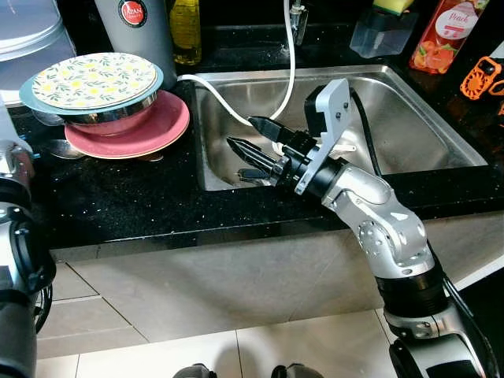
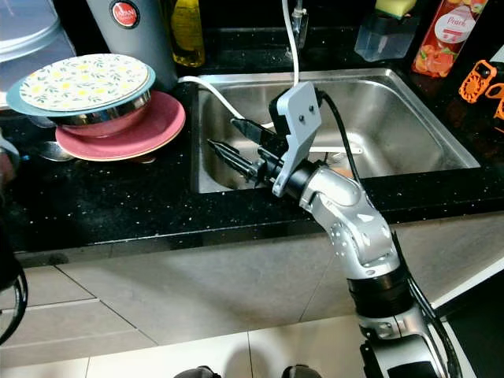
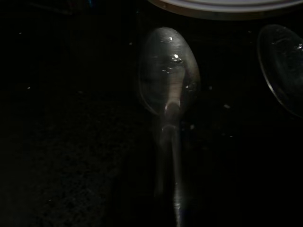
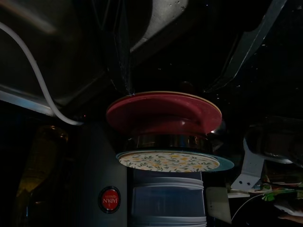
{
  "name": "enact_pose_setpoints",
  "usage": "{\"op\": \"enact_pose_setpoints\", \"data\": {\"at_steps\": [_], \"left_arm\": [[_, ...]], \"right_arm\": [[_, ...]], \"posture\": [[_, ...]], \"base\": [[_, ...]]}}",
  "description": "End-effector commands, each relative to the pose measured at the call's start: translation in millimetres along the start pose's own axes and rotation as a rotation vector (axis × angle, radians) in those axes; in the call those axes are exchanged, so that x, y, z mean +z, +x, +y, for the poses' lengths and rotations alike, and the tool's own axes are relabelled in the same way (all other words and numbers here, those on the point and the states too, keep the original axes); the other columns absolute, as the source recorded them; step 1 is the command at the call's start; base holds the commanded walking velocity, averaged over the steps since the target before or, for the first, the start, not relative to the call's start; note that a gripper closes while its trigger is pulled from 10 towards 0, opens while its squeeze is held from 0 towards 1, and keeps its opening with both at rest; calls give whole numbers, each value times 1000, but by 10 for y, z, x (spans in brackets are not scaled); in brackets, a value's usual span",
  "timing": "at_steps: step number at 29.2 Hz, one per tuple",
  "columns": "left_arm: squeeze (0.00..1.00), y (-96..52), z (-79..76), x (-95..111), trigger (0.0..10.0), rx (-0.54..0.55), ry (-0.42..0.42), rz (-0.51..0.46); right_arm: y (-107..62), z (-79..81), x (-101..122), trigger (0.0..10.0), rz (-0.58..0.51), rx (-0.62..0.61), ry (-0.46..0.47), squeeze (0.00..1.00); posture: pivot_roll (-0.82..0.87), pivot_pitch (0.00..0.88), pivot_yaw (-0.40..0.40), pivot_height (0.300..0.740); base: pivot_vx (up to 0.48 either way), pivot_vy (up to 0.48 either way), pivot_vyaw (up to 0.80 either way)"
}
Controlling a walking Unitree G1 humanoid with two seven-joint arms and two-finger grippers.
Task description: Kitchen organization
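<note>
From the left eye view, the right gripper [image 1: 253, 142] hangs over the left end of the steel sink [image 1: 441, 126], its two black fingers spread apart and pinching nothing. To its left on the black counter [image 1: 118, 197] sits a stack: a pink plate [image 1: 157, 130] at the bottom, a steel bowl [image 1: 110, 118] on it, and a floral plate [image 1: 93, 79] on top. A white hose [image 1: 290, 63] drops into the sink. Behind stand a grey canister [image 1: 138, 24] and a yellow bottle [image 1: 186, 27].

The right eye view shows the same, with a peach-labelled package [image 2: 447, 31] at the back right.

In the left wrist view, dark, a spoon [image 3: 169, 85] lies on the counter just beside the plate rim; whether the left gripper is spread I cannot tell.

The right wrist view looks along the spread fingers [image 4: 251, 45] toward the stack.
</note>
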State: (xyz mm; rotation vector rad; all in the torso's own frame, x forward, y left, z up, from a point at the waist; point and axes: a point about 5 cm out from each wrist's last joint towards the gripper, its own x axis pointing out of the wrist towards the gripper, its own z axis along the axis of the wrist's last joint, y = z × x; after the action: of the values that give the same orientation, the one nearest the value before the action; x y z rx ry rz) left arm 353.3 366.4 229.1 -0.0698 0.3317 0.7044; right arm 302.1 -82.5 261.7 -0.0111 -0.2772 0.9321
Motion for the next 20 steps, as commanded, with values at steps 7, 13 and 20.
{"op": "enact_pose_setpoints", "data": {"at_steps": [7,13,20], "left_arm": [[0,26,-25,-432,0,7,15,201],[0,25,12,-282,0,39,-32,123],[0,-51,191,148,10000,202,-46,-119]], "right_arm": [[1,-31,33,10000,-11,-3,-14,0],[7,-31,37,10000,-14,-4,-14,0],[-18,-70,63,10000,-30,-27,-6,0]], "posture": [[117,67,-19,740],[116,67,-18,740],[115,63,-18,740]], "base": [[0,0,0],[0,0,0],[0,0,0]]}}
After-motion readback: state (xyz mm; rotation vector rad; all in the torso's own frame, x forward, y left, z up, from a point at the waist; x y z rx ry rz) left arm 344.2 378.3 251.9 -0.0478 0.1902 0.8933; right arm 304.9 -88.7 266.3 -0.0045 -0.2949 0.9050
